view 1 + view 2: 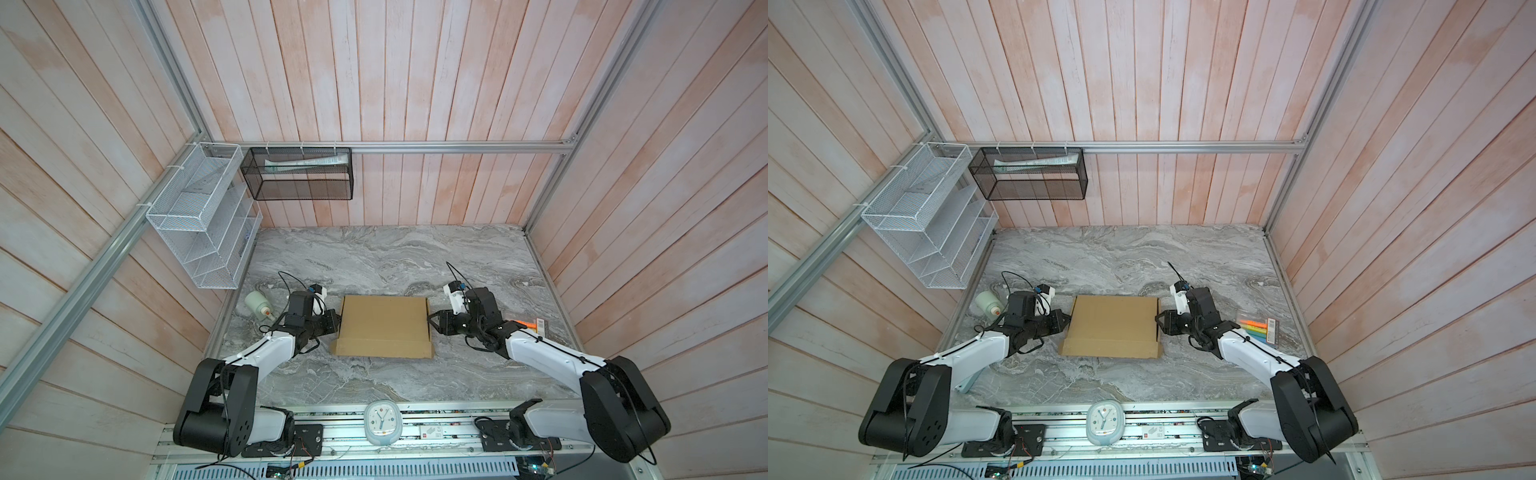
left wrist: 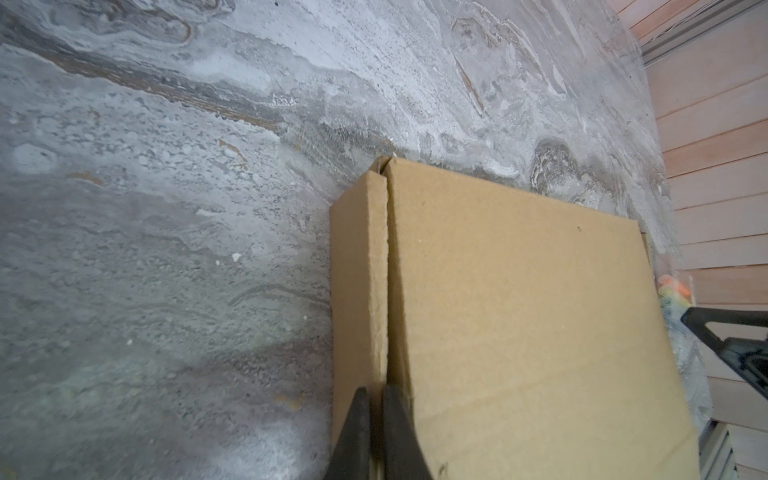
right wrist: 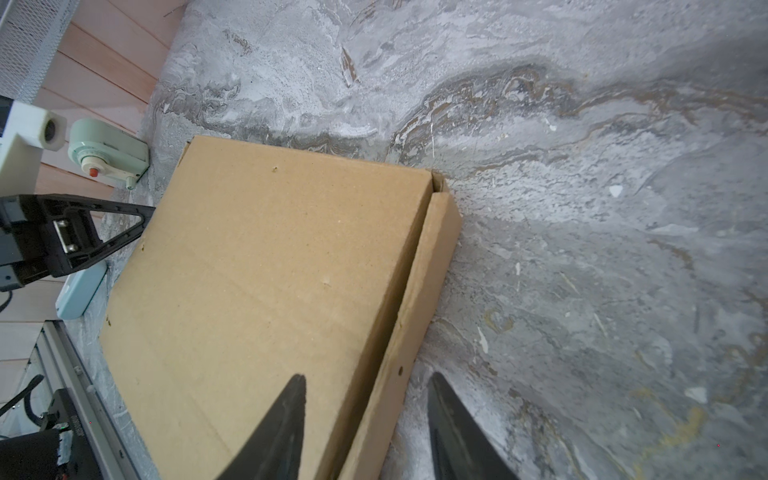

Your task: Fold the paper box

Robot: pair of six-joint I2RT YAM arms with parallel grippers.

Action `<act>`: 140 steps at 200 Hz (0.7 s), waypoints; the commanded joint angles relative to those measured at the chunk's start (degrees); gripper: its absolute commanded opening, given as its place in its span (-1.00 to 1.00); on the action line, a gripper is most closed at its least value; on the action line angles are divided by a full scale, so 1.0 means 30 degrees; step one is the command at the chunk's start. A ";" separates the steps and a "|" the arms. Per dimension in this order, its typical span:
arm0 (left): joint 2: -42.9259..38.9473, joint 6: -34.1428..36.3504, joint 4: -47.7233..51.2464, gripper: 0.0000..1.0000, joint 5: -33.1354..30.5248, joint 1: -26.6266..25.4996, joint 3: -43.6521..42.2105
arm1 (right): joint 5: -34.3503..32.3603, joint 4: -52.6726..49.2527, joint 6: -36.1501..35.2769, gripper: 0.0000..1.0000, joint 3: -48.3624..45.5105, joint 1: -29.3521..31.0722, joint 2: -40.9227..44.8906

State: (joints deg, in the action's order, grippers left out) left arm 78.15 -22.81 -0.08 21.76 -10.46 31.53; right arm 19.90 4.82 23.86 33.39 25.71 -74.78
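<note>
1. The paper box (image 1: pixel 384 326) is lying in the middle of the marble table (image 1: pixel 374 257), plain brown. Its lid is down, so it reads as a shallow closed mailer. Its long front wall faces the arm bases.
2. The left gripper (image 1: pixel 338 322) is right at the box's left edge. From the left wrist camera we see its fingers (image 2: pixel 353 432) pulled in narrow, with the top edge of the left side wall pinched between them. That's right by the seam where the lid meets the wall.
3. The right gripper (image 1: pixel 430 324) is at the opposite edge with its jaws wide. In the right wrist view one finger (image 3: pixel 291 411) hangs over the lid and the other is out over bare marble. The right side wall sits in the gap between them. We can't tell if either finger actually touches cardboard.
4. Both wrist views show a little slit at the far corners, where the lid doesn't quite meet the side wall.
5. Other stuff we can spot:
   - A white bottle (image 1: pixel 257 305) with an orange tip lies on its side near the table's left edge, beyond the left gripper.
   - A pack of coloured highlighters (image 1: pixel 1258 328) sits by the right arm, well apart from the box.
   - A small clock (image 1: pixel 381 424) lies on the front rail.
   - A white wire rack (image 1: pixel 199 216) and a black mesh basket (image 1: pixel 299 174) hang on the walls.
</note>
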 commanded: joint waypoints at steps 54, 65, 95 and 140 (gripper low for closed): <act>-0.0591 -0.0767 -0.1089 -0.88 -0.0356 -0.0029 -0.0782 | 0.3099 0.2077 0.1893 0.41 -0.1542 -0.1567 0.0523; -0.0591 -0.1008 -0.1467 -0.88 -0.0149 -0.0015 -0.0911 | 0.3456 0.2314 0.2184 0.43 -0.1772 -0.1766 0.0524; -0.0509 -0.1566 -0.2409 -0.89 0.0400 -0.0009 -0.1233 | 0.4129 0.3037 0.2820 0.43 -0.2393 -0.2027 0.0421; -0.0327 -0.1967 -0.3019 -0.94 0.0884 0.0000 -0.1464 | 0.4750 0.4207 0.3794 0.43 -0.3070 -0.2198 0.0121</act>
State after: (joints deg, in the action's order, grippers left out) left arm 77.03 -27.53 -6.50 22.55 -10.50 28.03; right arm 31.73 13.89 32.60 25.50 19.66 -74.13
